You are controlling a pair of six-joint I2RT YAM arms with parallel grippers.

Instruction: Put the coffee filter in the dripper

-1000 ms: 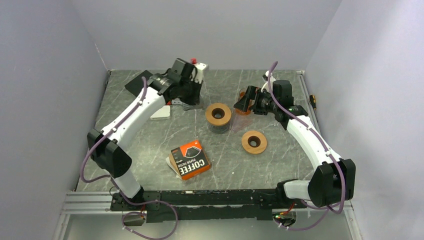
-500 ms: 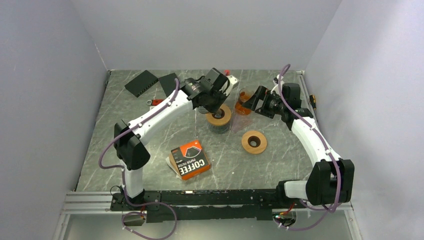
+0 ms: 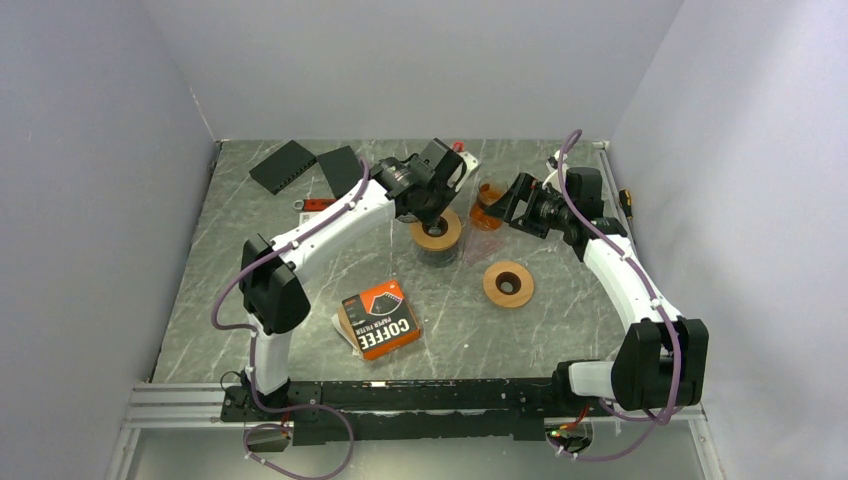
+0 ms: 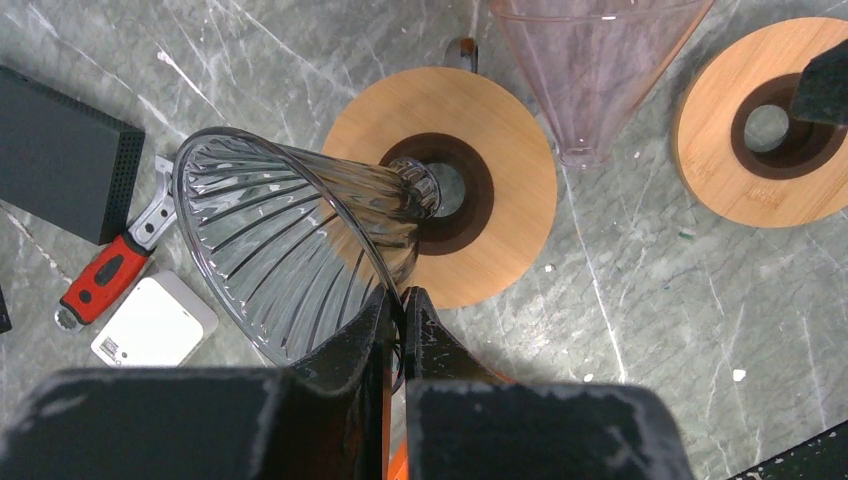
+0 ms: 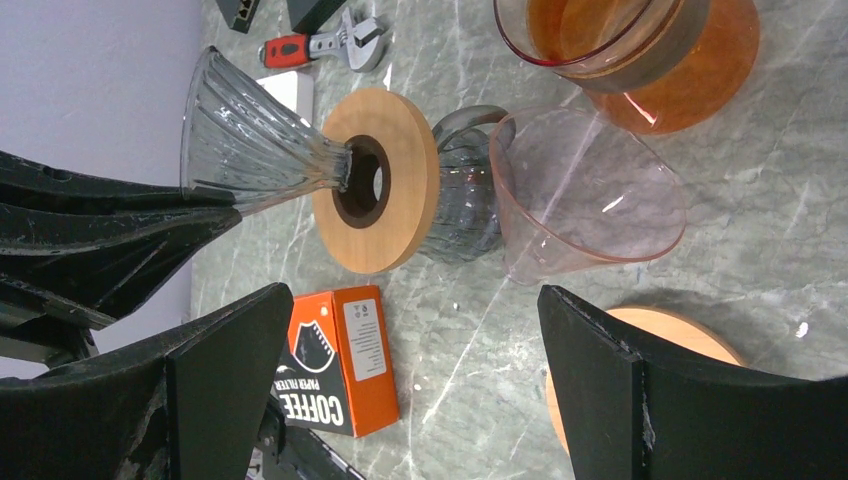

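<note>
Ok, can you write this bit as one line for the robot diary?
left end effector: shut on glass dripper | dripper tip: at hole of wooden ring | right end effector: open | filter box: on table

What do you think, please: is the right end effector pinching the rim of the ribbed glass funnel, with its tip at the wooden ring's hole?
No: the left end effector, not the right, is pinching the rim of the ribbed glass funnel, with its tip at the hole of the wooden ring. The left wrist view shows it; the right end effector stands open.
</note>
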